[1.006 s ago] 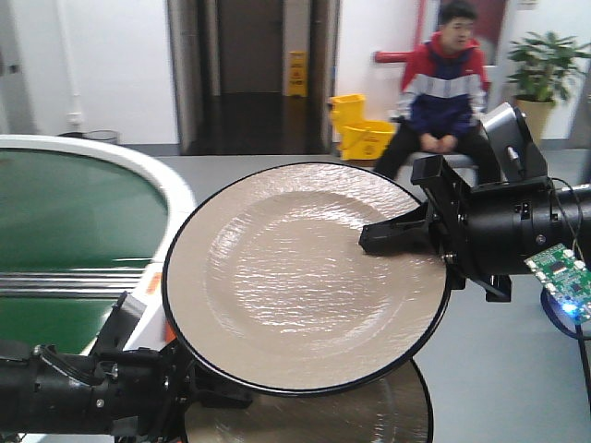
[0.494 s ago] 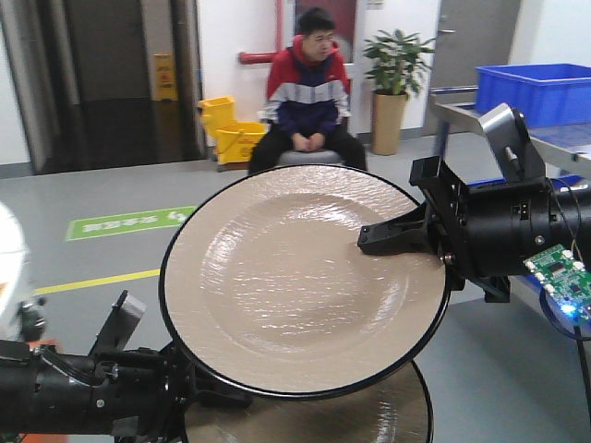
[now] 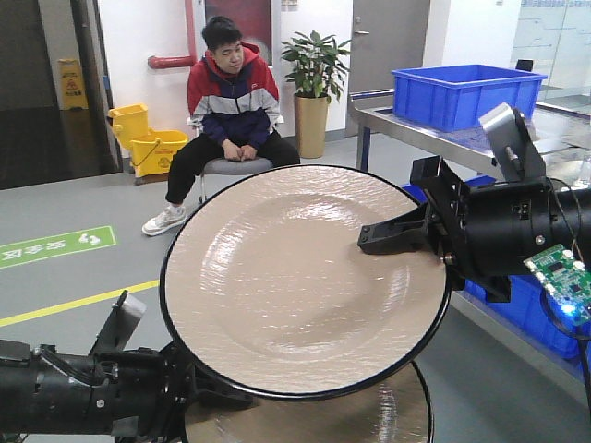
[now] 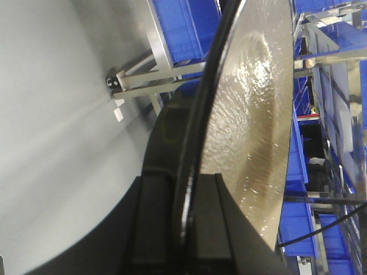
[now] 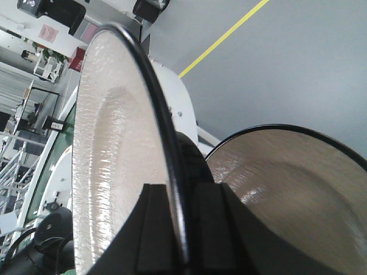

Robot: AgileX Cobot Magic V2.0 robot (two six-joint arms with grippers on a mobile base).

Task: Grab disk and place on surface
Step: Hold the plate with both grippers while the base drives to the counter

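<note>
The disk [image 3: 295,277] is up in the air, tipped so its cream face looks at the front camera. The right gripper [image 3: 369,242] pinches its black rim at the 3 o'clock side. In the right wrist view the rim sits tight between the two black fingers.

A second plate [image 3: 369,420] peeks out under the disk at 6 o'clock. It looks darker and more golden. The left gripper [image 4: 183,195] comes in from 7 o'clock. In the left wrist view it is pressed onto a thin black rim, and I think that rim belongs to the second plate.

So the grab part looks done. The put-down part is not done yet. No black tabletop shows in any view. There is only grey floor [image 3: 92,203] under the disk, and a man [image 3: 231,101] sits on a chair far off at 11 o'clock. The disk has to get over the tabletop, go down flat, and then be let go.
</note>
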